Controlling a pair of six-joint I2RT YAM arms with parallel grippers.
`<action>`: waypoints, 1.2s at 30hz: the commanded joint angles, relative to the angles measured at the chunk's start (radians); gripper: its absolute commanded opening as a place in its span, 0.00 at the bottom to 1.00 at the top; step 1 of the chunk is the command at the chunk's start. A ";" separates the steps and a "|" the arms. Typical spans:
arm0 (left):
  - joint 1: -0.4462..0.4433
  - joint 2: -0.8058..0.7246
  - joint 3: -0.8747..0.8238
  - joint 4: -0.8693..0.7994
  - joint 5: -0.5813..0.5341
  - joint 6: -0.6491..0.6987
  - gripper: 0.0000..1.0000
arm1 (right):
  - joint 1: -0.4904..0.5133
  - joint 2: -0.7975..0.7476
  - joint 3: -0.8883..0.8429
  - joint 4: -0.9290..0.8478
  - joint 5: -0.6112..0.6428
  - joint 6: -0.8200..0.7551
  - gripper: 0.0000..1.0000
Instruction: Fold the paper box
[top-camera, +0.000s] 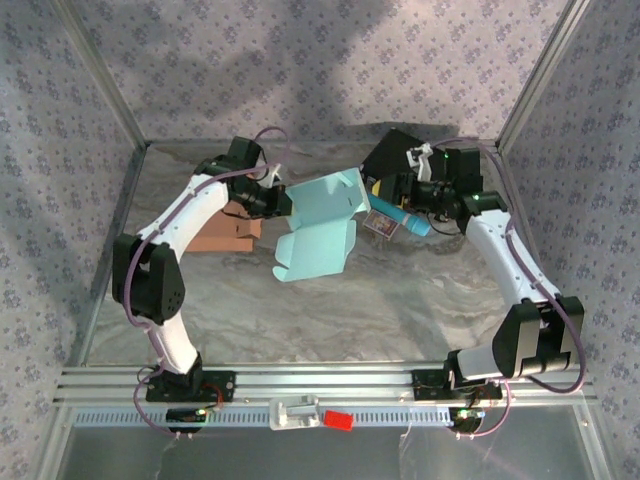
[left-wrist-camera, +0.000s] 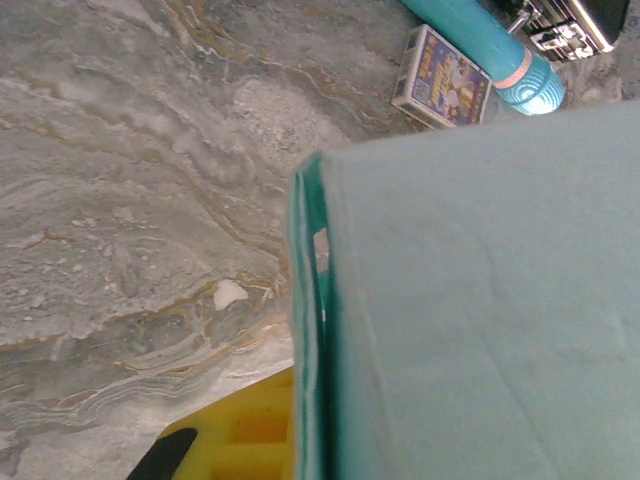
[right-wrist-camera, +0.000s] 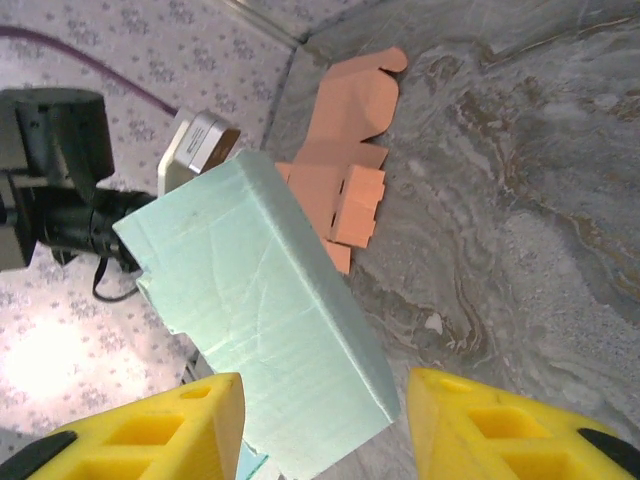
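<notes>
Aloft, paper box (top-camera: 320, 226) pinched by left end effector (top-camera: 283, 203)

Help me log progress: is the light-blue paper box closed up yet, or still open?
Still open. In the top view the paper box has its lid flap raised and an end flap sticking out, not tucked in.

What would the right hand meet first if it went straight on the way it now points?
Probably the green paper box, lying between the right hand's yellow fingers; how close is unclear.
</notes>
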 joint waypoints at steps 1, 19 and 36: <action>0.003 0.011 0.034 -0.003 0.060 0.022 0.00 | 0.009 0.019 0.056 -0.038 -0.051 -0.071 0.48; -0.004 0.008 0.033 -0.005 0.064 0.007 0.00 | 0.078 0.155 0.173 -0.104 -0.050 -0.132 0.43; -0.009 -0.004 0.033 -0.013 0.041 0.001 0.00 | 0.234 0.201 0.318 -0.310 0.243 -0.267 0.39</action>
